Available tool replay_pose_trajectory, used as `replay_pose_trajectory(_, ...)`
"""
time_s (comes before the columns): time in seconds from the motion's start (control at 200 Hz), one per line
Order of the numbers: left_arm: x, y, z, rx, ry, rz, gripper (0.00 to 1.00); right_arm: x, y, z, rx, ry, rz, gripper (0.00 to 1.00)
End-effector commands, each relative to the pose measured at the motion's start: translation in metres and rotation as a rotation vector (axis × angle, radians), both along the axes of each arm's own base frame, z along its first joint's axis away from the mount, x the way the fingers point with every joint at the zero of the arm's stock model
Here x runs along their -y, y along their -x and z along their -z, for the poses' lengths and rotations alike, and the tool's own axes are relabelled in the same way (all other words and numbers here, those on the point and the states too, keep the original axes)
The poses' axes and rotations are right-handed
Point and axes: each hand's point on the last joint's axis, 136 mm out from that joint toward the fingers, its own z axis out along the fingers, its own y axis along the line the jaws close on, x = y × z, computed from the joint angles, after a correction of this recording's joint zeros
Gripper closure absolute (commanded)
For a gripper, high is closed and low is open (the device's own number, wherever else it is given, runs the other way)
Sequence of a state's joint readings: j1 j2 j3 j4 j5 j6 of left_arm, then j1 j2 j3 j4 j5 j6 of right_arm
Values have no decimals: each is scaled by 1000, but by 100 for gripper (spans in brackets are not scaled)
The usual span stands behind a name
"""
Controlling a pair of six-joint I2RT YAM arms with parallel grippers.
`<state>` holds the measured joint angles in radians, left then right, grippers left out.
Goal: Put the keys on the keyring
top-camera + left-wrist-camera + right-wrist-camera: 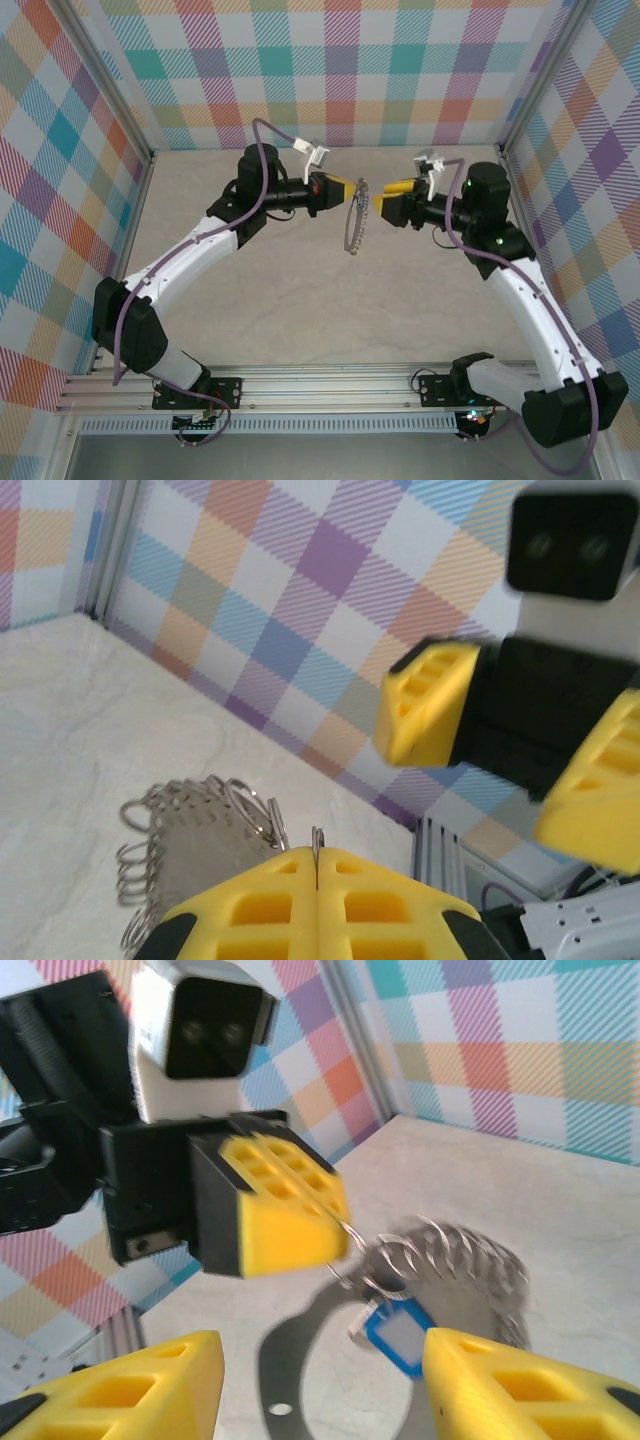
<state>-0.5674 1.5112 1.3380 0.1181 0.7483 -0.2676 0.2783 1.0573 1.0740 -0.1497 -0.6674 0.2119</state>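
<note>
The keyring (354, 226), a thin grey hoop fringed with wire loops, hangs in the air at mid-table. My left gripper (348, 190) is shut on one of its wire loops (316, 838) at the top; the other loops (185, 815) fan out to the left below the fingers. In the right wrist view the blue tag (398, 1333) with its white label hangs just under the left gripper's tip, among the loops (450, 1255), with a bit of silver key (360, 1328) beside it. My right gripper (325, 1385) is open, facing the left one, its fingers either side of the tag and apart from it.
Checked walls enclose the pale table (300, 300) on three sides. An aluminium rail (330, 385) runs along the near edge by the arm bases. The right gripper's fingers (432, 702) hang close in front of the left wrist camera.
</note>
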Motion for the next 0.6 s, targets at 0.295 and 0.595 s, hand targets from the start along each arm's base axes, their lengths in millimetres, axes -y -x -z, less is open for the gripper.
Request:
replay_pose_trajectory(0.295,-11,19,-61,83,140,-42,100,11,-15,28,4,-100,177,38)
replay_pose_trajectory(0.595,-5,22,-61,83,143,-32,100,-21,-12,20,41,-76,98,31)
